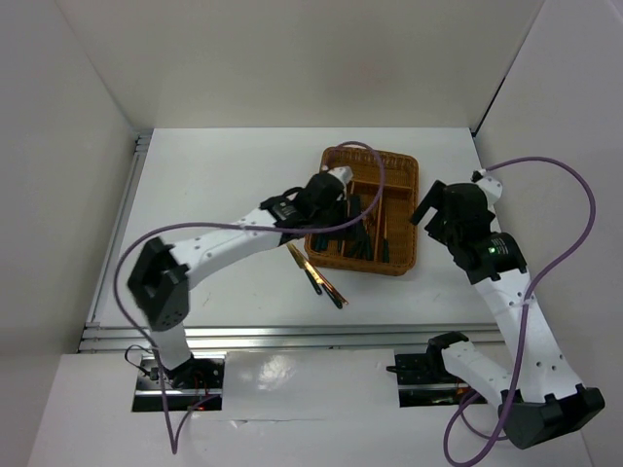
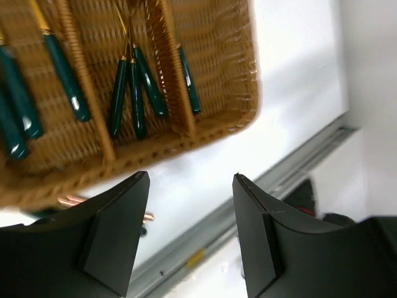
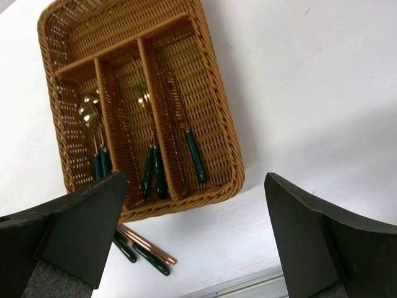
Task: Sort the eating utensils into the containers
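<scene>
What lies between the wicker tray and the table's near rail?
Loose utensils beside the wicker tray, short of the rail; the right wrist view shows them.

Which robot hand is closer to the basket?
Left. The left hand hangs above the basket, over its left part. The right hand is off to the side, just past the basket's right edge.

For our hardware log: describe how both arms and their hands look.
Left arm and right arm: white links, black joints, a purple cable looping off each. A green light glows near the right wrist. Left hand and right hand have black wedge-shaped fingers.
</scene>
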Controlling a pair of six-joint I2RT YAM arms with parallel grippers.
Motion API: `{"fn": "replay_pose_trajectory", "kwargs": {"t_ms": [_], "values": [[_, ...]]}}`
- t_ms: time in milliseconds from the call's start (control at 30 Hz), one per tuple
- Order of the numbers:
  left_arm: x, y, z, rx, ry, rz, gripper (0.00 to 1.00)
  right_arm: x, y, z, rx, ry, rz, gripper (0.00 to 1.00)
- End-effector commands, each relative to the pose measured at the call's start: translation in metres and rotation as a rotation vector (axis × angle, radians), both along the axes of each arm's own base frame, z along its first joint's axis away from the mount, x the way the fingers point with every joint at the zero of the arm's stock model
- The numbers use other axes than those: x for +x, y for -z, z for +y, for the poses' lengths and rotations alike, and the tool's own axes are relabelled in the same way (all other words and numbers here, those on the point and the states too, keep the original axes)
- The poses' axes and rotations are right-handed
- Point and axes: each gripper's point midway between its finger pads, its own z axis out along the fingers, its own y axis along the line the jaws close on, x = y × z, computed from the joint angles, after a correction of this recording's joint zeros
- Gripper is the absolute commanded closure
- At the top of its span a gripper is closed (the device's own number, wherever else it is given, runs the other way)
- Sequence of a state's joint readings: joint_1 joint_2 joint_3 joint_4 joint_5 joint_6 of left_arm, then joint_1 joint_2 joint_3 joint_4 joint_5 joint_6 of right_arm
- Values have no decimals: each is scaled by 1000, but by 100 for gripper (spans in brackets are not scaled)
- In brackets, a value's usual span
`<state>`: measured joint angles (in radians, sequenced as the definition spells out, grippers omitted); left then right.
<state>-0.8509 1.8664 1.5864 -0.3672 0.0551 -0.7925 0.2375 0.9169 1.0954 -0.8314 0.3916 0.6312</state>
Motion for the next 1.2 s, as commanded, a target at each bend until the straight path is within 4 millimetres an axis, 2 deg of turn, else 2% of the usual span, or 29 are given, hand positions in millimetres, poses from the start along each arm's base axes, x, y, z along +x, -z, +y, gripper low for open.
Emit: {"fn": "replay_pose_trajectory", "kwargs": {"t_ms": [0,33,67,100,200,267,400,567,667,700,767,800,900,1033,1167], "values": [[-21,-12,47,12,-121,-11,30,4,2,3,13,-12,-14,0],[-26,-20,58,-10,-157,-20,30,5,0,3,8,-17,-21,0],[-31,-9,68,10,-195,9,30,4,4,4,11,-24,-11,0],[-38,14,80,36,-252,62,30,6,3,5,13,-25,-20,0],[-48,51,101,94,-380,159,33,5,3,8,18,-47,-16,0],[-51,77,109,145,-436,207,34,5,7,8,16,-47,-7,0],[-55,110,117,208,-501,268,37,2,6,6,11,-40,-8,0],[-45,124,115,253,-523,262,40,-1,1,5,16,-40,-29,0],[-43,132,113,282,-524,276,41,-3,6,3,6,-32,-12,0],[-41,128,110,272,-523,271,42,-3,6,3,6,-32,-12,0],[-39,136,110,292,-530,271,42,-3,6,3,6,-32,-12,0],[-37,133,108,284,-530,267,42,-3,6,3,6,-32,-12,0],[-42,147,114,349,-531,299,47,-3,6,1,1,-25,-13,0],[-45,147,117,372,-548,322,52,-4,9,1,-1,-25,-4,0],[-52,156,125,419,-559,350,58,-6,11,1,-1,-25,-4,0]]}}
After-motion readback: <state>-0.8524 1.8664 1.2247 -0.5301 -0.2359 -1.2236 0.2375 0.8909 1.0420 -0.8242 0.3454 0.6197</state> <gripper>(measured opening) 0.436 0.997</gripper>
